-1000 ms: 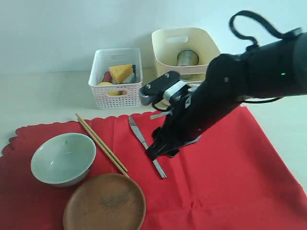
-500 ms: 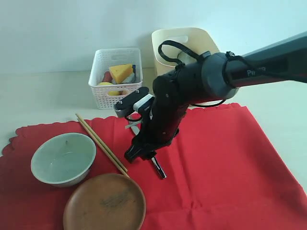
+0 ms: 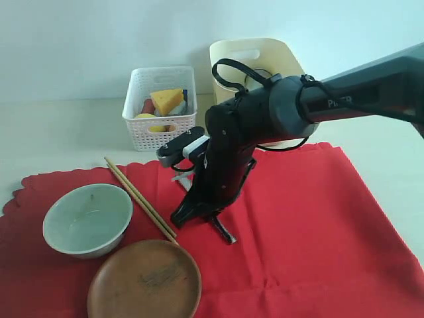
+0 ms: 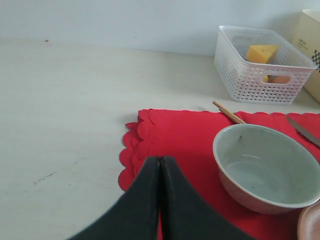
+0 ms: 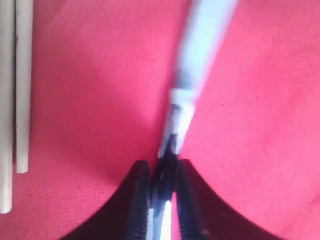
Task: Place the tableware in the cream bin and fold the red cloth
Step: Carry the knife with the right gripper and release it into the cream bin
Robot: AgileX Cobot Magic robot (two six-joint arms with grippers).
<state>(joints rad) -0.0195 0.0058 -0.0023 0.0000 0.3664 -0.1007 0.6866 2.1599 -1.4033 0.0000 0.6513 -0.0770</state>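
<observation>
The red cloth (image 3: 311,225) lies flat on the table. On it are the pale green bowl (image 3: 87,218), the brown wooden plate (image 3: 144,281), the chopsticks (image 3: 139,197) and the metal knife (image 3: 224,232). My right gripper (image 3: 189,213) is down on the cloth, and in the right wrist view its fingers (image 5: 137,200) pinch the knife (image 5: 192,65), shut on it. Chopsticks (image 5: 15,85) lie alongside. The cream bin (image 3: 258,56) stands behind the arm, a round metal container partly showing inside. My left gripper (image 4: 160,159) is shut and empty over the cloth's scalloped corner, near the bowl (image 4: 267,167). No spoon shows.
A white perforated basket (image 3: 161,106) with a cheese wedge (image 3: 167,99) and other toy food stands left of the cream bin. The right arm (image 3: 265,126) crosses in front of the bin. Bare pale table (image 4: 65,110) lies left of the cloth.
The right arm swung left and lowered its gripper onto the knife, closing around it. Bowl, plate and chopsticks have not moved.
</observation>
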